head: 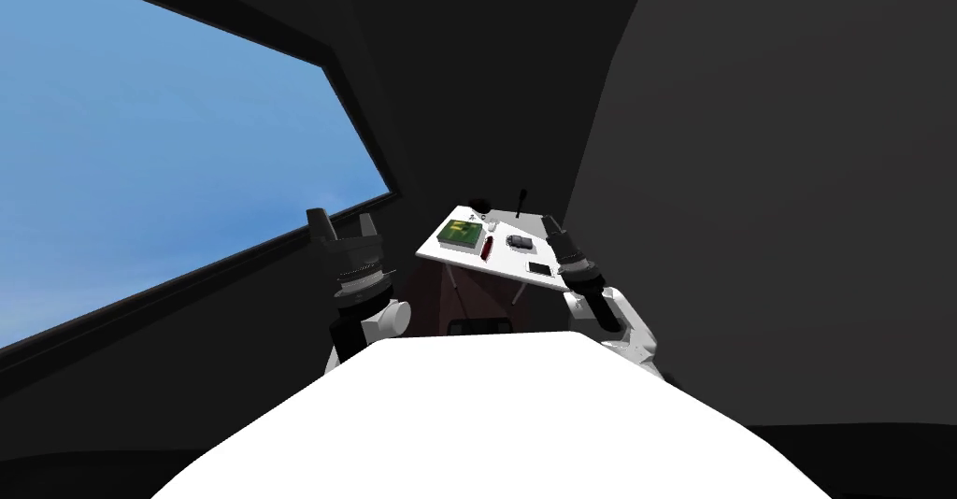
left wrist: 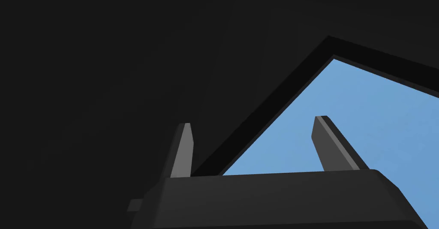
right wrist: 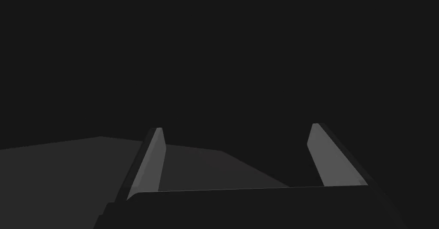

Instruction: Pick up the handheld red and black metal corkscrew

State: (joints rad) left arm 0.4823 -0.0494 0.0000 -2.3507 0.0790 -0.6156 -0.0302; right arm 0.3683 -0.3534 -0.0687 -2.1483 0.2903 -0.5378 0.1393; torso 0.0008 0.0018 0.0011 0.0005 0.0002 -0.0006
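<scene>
In the head view a small red and black corkscrew [head: 487, 247] lies on a white table [head: 467, 262] some way ahead of me, just right of a green book [head: 461, 234]. My left gripper [head: 341, 220] is raised well left of the table, in front of the window; in its wrist view the left gripper [left wrist: 253, 122] is open with nothing between the fingers. My right gripper [head: 558, 232] is held up by the table's right edge, apart from the corkscrew. Seen from its wrist, the right gripper [right wrist: 236, 128] is open and holds nothing.
The table also carries a black boxy object [head: 520, 241], a flat dark item [head: 539, 267], a thin black upright object [head: 521, 202] and small white pieces [head: 487, 223]. A large window [head: 140, 148] fills the left wall. Dark walls close in behind and to the right.
</scene>
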